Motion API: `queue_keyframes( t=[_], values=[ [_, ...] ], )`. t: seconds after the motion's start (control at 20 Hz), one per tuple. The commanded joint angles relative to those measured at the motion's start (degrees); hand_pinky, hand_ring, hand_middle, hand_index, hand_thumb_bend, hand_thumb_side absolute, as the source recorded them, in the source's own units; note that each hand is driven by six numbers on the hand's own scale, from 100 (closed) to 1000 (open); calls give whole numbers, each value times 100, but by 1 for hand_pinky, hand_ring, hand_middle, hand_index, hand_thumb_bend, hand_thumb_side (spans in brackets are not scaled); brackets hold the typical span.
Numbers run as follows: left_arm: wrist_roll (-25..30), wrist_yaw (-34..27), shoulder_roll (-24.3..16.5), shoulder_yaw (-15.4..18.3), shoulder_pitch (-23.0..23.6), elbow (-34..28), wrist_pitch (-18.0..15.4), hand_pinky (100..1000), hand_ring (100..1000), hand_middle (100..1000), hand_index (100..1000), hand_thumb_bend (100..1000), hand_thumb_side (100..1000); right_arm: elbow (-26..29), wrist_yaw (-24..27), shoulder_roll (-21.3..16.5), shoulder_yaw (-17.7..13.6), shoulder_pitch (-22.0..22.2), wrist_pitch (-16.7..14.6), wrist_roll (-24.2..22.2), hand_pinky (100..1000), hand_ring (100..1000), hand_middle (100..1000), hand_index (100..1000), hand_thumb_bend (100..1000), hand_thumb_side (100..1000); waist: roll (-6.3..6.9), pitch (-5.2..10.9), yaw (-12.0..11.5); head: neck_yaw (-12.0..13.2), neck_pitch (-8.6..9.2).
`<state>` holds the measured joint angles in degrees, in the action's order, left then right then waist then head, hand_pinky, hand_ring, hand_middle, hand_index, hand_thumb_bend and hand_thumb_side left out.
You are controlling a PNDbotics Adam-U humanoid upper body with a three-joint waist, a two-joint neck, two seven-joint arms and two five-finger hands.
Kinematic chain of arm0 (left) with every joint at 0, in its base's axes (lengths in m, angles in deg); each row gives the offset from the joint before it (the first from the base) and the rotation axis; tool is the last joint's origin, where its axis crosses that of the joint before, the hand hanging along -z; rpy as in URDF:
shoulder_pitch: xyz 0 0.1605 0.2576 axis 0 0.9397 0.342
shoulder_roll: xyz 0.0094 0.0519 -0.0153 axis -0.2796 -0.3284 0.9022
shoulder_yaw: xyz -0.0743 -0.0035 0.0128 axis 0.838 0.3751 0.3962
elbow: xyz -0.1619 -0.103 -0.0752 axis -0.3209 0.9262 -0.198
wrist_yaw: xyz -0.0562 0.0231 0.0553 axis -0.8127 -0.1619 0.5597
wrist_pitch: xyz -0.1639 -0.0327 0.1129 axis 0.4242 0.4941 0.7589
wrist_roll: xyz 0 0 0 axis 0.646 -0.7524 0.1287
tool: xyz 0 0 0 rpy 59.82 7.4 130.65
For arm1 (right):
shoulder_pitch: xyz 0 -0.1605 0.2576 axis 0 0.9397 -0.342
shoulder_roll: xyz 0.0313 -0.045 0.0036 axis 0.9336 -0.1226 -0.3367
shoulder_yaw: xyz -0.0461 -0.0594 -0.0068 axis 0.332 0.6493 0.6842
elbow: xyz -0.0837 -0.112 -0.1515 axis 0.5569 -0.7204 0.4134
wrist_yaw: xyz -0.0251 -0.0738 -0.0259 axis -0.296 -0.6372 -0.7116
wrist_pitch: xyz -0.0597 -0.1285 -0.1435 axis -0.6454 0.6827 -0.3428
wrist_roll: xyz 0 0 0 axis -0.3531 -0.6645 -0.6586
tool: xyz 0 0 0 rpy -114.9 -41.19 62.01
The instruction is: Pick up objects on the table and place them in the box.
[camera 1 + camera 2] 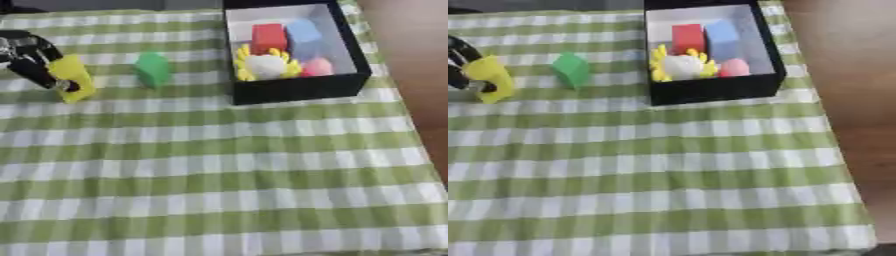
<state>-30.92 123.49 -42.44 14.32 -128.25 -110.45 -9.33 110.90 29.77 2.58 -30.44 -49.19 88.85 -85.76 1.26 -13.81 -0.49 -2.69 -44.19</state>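
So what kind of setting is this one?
Likely an indoor tabletop practice setup: a green checked tablecloth, a black box of toy blocks, wooden floor beside it, and the robot's left hand gripping a yellow block.

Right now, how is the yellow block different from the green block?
The yellow block is held in the left hand; the green block stands free on the cloth. The yellow one is near the left edge, the green one closer to the box. Both are outside the box.
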Motion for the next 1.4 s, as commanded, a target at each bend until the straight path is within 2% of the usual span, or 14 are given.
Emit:
queue_keyframes(
  t=[0.05, 0.2, 0.35, 0.55, 0.95, 1.2, 1.4],
  values=[
    [-122, -18, -147, 47, -91, -87, 97, 716, 652, 590, 655, 232, 100, 100, -29, -107, -90, -41, 5, 9, 920, 728, 594, 776, 100, 288, -70, 35, -6, 10, 49],
    [-256, 15, -165, 25, -108, -168, 208, 684, 600, 537, 593, 224, 100, 100, -27, -107, -87, -37, 10, 4, 920, 729, 594, 776, 100, 289, -59, 43, -9, 14, 50],
    [-344, 86, -161, 5, -99, -201, 262, 673, 575, 510, 564, 229, 100, 100, -23, -110, -89, -35, 6, 0, 920, 729, 594, 776, 100, 287, -55, 52, -3, 15, 57],
    [-495, 176, -198, 0, -94, -302, 330, 650, 550, 484, 535, 191, 100, 100, -23, -122, -99, -18, 0, 6, 921, 729, 594, 776, 100, 288, -47, 62, 0, 8, 61],
    [-547, -11, -401, -98, -461, -1293, 107, 648, 555, 490, 533, 193, 100, 100, -26, -166, -114, -3, -15, 11, 921, 729, 596, 777, 100, 277, 5, 105, -13, -5, 20],
    [-399, 171, -52, -433, -1077, -1942, -89, 653, 559, 492, 523, 239, 100, 100, 13, -159, -72, -96, -26, -32, 920, 730, 597, 777, 100, 268, 39, 149, 54, 57, 7],
    [-302, 174, 411, -506, -1529, -2352, -82, 643, 547, 483, 510, 213, 100, 100, 54, -134, -39, -223, -45, -81, 920, 731, 598, 777, 100, 260, 54, 141, 133, 148, 21]
  ],
)
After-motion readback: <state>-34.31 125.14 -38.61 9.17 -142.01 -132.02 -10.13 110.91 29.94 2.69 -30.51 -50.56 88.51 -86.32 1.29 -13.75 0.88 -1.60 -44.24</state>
